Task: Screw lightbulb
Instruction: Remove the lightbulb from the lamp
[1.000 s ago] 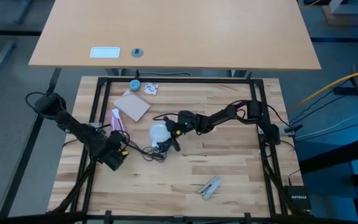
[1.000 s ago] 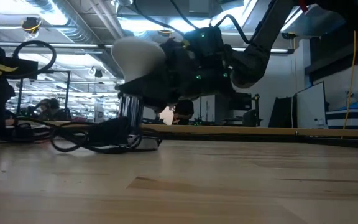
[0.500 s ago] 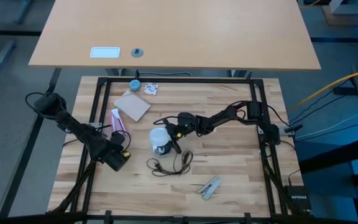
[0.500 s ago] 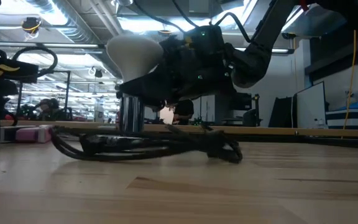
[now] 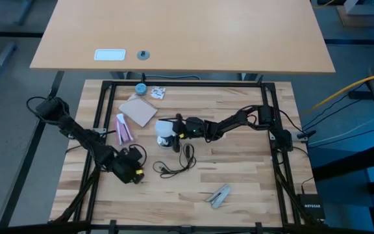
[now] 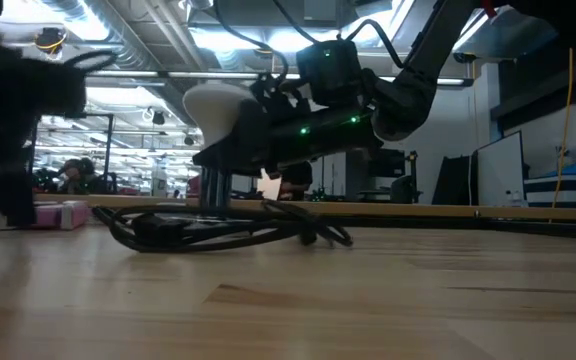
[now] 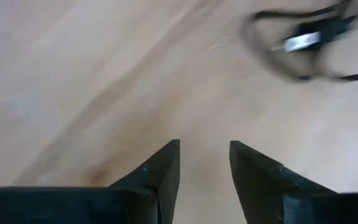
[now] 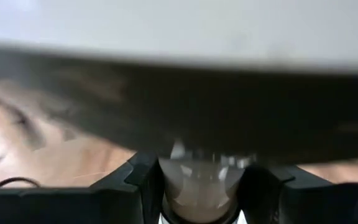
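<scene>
Right gripper [image 5: 171,129] around lightbulb [image 5: 164,128]

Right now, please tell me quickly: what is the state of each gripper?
Left gripper: open, holding nothing, above the bare table.
Right gripper: closed on the lightbulb, near the black cord.

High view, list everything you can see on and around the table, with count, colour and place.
lightbulb: one, white, mid-table, between the right fingers
black cord: one, looped near the bulb
pink item: one, left of the bulb
tan square: one, far-left
blue cap: one, far edge
grey clip: one, near edge
white card: one, on the desk behind
left gripper: empty, near-left
right gripper: at the bulb
</scene>
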Controlling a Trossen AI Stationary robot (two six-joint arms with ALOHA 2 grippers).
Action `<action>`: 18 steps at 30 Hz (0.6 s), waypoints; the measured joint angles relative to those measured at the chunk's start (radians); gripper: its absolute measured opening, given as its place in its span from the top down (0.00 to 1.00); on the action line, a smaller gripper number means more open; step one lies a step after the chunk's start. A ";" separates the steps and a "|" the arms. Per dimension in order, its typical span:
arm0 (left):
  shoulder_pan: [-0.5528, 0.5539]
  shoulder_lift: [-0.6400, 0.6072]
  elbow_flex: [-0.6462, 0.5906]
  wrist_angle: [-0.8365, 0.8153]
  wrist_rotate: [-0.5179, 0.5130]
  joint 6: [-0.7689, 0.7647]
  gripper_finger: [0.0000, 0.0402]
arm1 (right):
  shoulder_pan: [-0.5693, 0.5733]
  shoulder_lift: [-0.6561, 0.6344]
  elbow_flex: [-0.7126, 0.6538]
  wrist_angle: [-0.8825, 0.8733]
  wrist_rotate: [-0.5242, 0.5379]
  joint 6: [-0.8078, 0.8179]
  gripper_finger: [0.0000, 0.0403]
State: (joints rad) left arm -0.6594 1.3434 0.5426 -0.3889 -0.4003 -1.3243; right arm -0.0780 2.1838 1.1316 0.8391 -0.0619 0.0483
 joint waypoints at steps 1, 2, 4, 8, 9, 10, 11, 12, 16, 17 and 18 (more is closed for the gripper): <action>0.000 0.000 0.000 0.038 -0.011 0.012 0.67 | 0.000 0.000 0.000 0.000 0.022 0.001 0.59; 0.000 0.000 0.000 0.074 -0.031 0.029 0.67 | 0.000 0.000 0.000 0.000 0.041 0.001 0.59; 0.000 0.000 0.000 0.148 -0.087 0.074 0.68 | 0.000 0.000 0.000 0.000 0.068 0.002 0.59; 0.005 0.000 0.000 0.269 -0.213 0.205 0.73 | 0.000 0.001 0.000 0.003 0.099 0.002 0.59; 0.008 0.000 0.000 0.299 -0.238 0.234 0.74 | 0.000 0.001 0.000 0.004 0.109 0.001 0.59; 0.014 0.000 0.000 0.325 -0.262 0.266 0.75 | 0.000 0.001 0.000 0.004 0.121 0.002 0.59; 0.021 0.000 0.000 0.347 -0.283 0.298 0.76 | 0.000 0.001 0.000 0.004 0.135 0.002 0.59; 0.029 0.000 0.000 0.365 -0.302 0.327 0.77 | 0.000 0.001 0.000 0.004 0.153 0.003 0.59; 0.084 0.000 0.000 0.387 -0.361 0.427 0.78 | -0.001 0.002 0.000 0.013 0.212 0.002 0.59; 0.105 0.000 0.000 0.385 -0.366 0.443 0.78 | -0.001 0.003 -0.001 0.019 0.221 0.002 0.59; 0.127 0.000 0.000 0.386 -0.367 0.449 0.78 | -0.001 0.003 -0.001 0.022 0.232 0.003 0.59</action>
State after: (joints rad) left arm -0.5325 1.3434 0.5423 -0.0027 -0.7676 -0.8753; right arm -0.0788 2.1872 1.1305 0.8612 0.1701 0.0510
